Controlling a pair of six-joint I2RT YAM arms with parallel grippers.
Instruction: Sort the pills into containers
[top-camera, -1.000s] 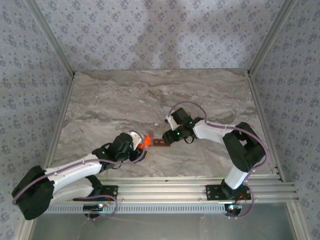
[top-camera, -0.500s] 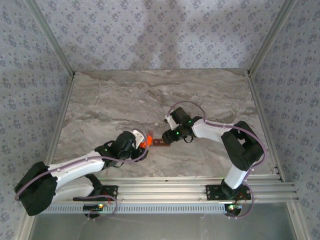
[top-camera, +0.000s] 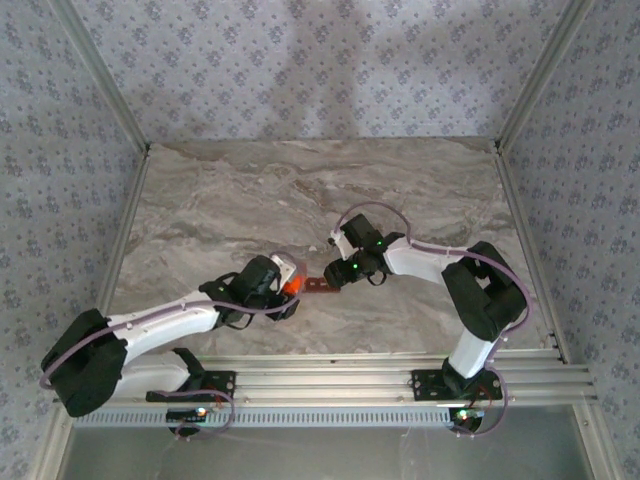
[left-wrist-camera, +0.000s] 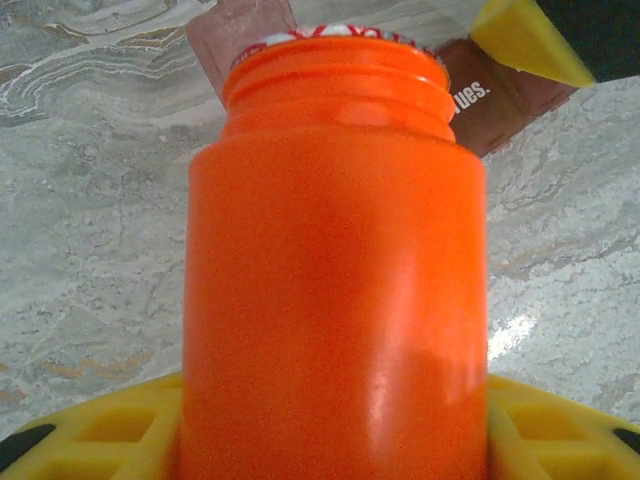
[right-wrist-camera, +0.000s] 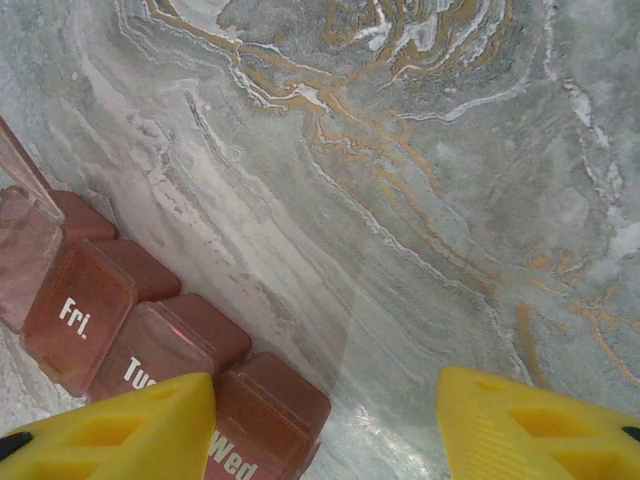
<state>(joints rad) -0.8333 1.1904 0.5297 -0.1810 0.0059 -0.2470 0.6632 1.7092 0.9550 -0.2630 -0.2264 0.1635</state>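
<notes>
Left hand (top-camera: 170, 325) has barely moved, left pincer (left-wrist-camera: 332, 435) pinching the orange bottle (left-wrist-camera: 335, 280); right pincer (right-wrist-camera: 328, 425) spread beside containers (right-wrist-camera: 100, 310)

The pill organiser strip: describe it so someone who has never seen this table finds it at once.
Look at the marble table, near the middle of its front edge. There, just right of the orange bottle, lies the pill organiser strip. It is the flat dark red-brown row of joined square cells, their lids printed with white day names.
</notes>
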